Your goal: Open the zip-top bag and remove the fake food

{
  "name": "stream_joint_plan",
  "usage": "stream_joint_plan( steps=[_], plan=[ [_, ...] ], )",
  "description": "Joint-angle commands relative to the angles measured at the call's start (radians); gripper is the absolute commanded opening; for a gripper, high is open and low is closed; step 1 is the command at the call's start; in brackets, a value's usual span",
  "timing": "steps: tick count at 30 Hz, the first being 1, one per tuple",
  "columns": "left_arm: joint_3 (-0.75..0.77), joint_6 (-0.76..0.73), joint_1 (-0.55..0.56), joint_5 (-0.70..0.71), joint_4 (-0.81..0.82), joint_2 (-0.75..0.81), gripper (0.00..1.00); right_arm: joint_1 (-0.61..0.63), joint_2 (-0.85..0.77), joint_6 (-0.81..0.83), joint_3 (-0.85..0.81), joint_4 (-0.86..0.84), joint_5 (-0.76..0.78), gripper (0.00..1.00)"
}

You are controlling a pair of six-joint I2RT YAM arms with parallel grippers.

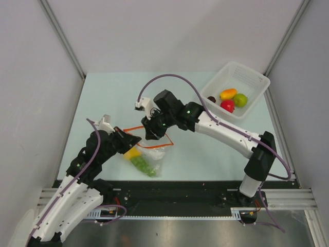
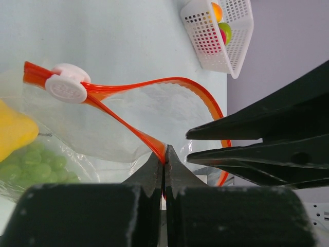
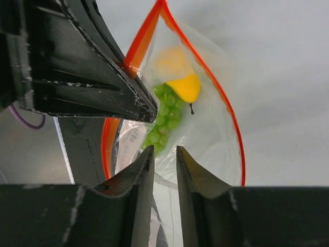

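The clear zip-top bag [image 1: 156, 156] is held up by my left gripper with its orange-red zip strip [image 2: 128, 123] pulled open into a loop. A yellow pear [image 1: 132, 153] and green grapes [image 1: 144, 166] are inside it. My left gripper [image 2: 164, 157] is shut on the near side of the zip strip, next to the white slider [image 2: 66, 87]. My right gripper [image 3: 164, 153] hangs just over the open mouth with its jaws a narrow gap apart, holding nothing. Below it lie the grapes [image 3: 164, 121] and the pear [image 3: 186, 86]. In the top view, the right gripper [image 1: 154, 135] is close beside the left gripper [image 1: 131, 138].
A white mesh basket [image 1: 252, 77] stands at the back right and holds an orange-yellow fruit [image 1: 227, 94], a green round fruit [image 1: 240, 100] and a red apple [image 1: 227, 105]. It also shows in the left wrist view [image 2: 205, 41]. Grey walls enclose the table.
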State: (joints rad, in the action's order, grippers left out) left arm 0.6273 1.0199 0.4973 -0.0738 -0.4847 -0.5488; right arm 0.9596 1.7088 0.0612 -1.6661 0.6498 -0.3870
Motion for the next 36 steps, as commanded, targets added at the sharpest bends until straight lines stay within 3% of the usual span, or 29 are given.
stream_joint_plan(
  steps=[1, 10, 19, 28, 36],
  plan=[
    [0.009, -0.007, 0.001, -0.003, 0.026, -0.014, 0.0, 0.005, 0.067, 0.08, -0.118, 0.125, -0.045, 0.26],
    [0.009, -0.033, 0.003, -0.014, 0.02, -0.002, 0.0, 0.028, 0.265, 0.153, -0.279, 0.292, -0.053, 0.18],
    [0.026, -0.072, 0.003, 0.026, -0.037, 0.018, 0.0, 0.041, 0.327, 0.134, -0.232, 0.248, -0.134, 0.2],
    [-0.003, -0.081, 0.001, 0.058, -0.058, 0.03, 0.0, 0.056, 0.325, 0.043, -0.084, 0.073, -0.159, 0.3],
    [-0.044, -0.086, 0.003, 0.1, -0.084, 0.055, 0.0, 0.085, 0.342, -0.014, 0.015, -0.015, -0.161, 0.5]
  ],
)
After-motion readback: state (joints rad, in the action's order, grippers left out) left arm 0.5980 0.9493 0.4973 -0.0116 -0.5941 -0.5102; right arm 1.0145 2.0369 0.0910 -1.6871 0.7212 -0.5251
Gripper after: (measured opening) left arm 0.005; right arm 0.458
